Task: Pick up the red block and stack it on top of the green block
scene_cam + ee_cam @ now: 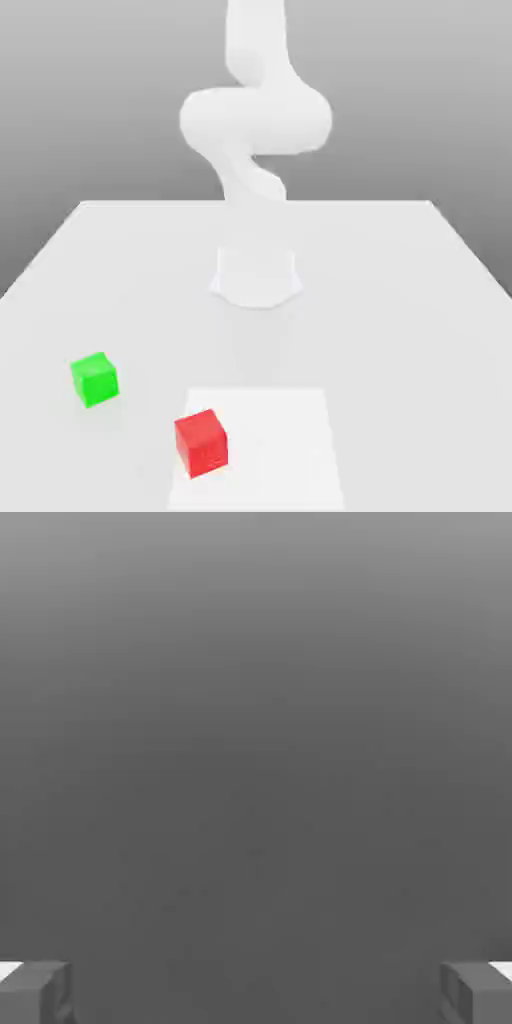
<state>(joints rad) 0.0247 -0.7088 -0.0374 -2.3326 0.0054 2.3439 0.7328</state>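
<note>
Red block (201, 441) near frame edge, arm (254, 120) cropped

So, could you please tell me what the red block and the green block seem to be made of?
Red block: flat, matte solid colour, faintly mottled faces, no shine; possibly painted wood or plastic. Green block: same matte look; the material is equally uncertain.

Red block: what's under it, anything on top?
The red block sits on the left edge of a whiter square patch on the table. Nothing is on top. The surface directly beneath is covered. The green block stands apart.
</note>
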